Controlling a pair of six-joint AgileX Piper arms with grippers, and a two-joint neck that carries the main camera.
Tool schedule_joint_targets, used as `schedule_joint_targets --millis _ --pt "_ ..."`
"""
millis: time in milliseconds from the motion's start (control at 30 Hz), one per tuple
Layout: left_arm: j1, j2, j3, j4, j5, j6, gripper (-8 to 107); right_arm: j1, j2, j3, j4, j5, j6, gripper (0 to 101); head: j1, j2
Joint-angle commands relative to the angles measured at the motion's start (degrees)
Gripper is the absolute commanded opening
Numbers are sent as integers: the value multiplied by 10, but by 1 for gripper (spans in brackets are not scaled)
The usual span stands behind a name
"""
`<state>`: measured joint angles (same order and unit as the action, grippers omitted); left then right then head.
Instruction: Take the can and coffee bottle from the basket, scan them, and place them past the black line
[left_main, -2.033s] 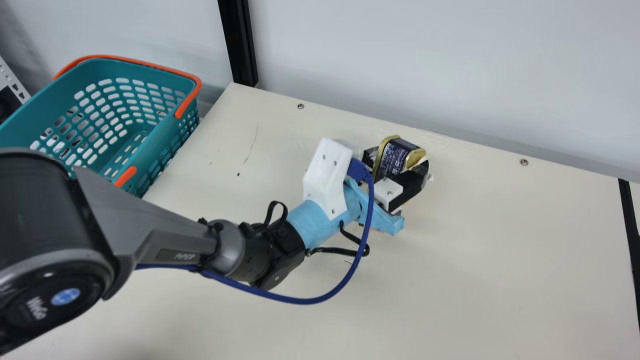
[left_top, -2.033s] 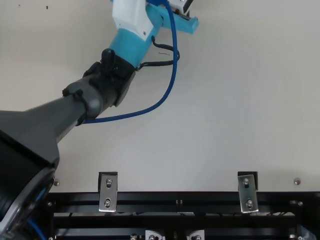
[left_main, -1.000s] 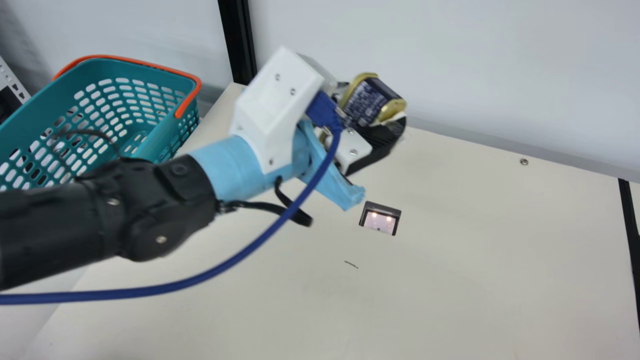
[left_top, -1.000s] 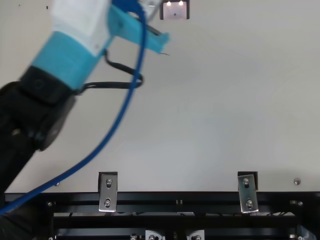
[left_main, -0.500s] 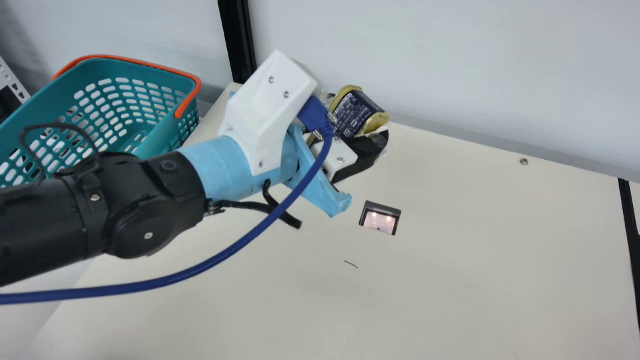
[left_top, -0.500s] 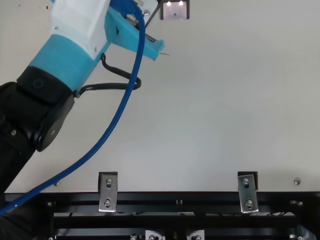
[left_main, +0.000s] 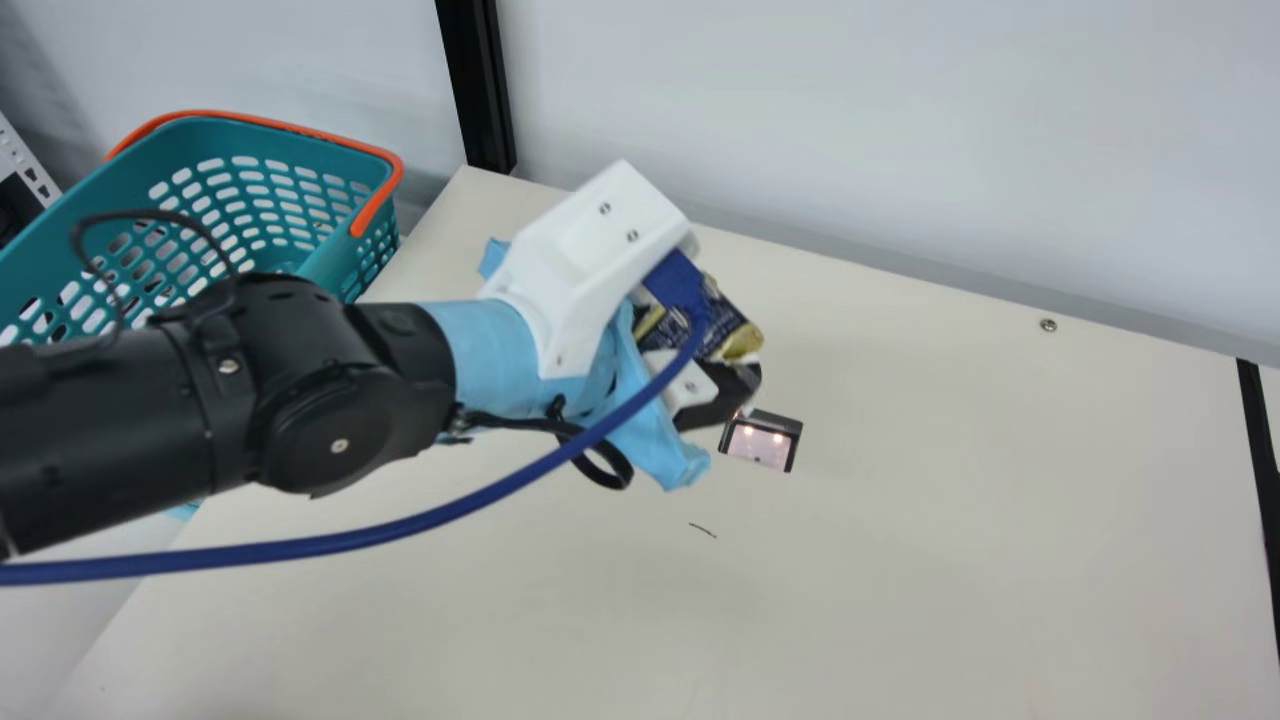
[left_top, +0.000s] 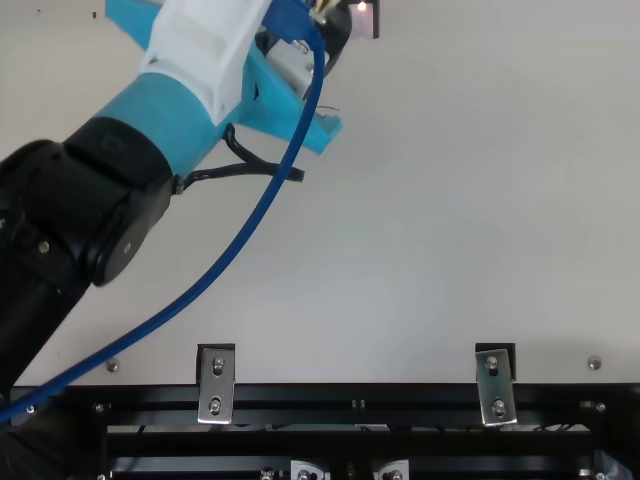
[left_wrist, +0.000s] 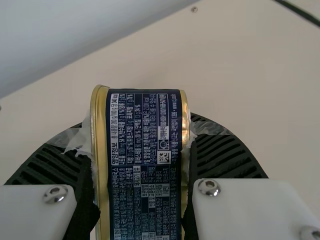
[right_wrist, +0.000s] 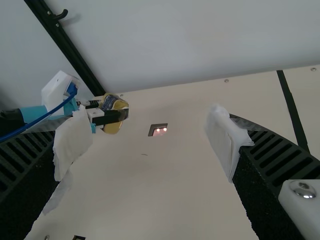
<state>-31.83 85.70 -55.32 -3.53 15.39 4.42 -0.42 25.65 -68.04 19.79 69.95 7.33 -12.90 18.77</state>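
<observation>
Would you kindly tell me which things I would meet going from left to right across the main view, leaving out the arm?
Basket → black post → can → scanner → table screw → black line.

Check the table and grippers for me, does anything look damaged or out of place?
White padding on the right gripper looks ragged and loose-edged, possibly worn. A thin dark mark shows on the table near the lit scanner; scratch or debris, I can't tell.
</observation>
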Motion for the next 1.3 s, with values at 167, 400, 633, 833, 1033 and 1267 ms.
schedule_joint_targets --millis 167,400,633,833,1033,1267 --pt "9 21 -26 -61 117 123 10 0 0 0 0 0 0 101 -3 -4" --pt "12 47 -50 -158 194 315 10 0 0 0 0 0 0 101 -3 -4" --pt "19 86 -68 -198 275 479 10 0 0 0 0 0 0 101 -3 -4" --pt "8 122 -72 -198 310 566 10 0 0 0 0 0 0 101 -3 -4" --pt "-5 142 -77 -205 319 618 90 0 0 0 0 0 0 101 -3 -4" --pt "11 108 -63 -262 305 642 90 0 0 0 0 0 0 101 -3 -4"
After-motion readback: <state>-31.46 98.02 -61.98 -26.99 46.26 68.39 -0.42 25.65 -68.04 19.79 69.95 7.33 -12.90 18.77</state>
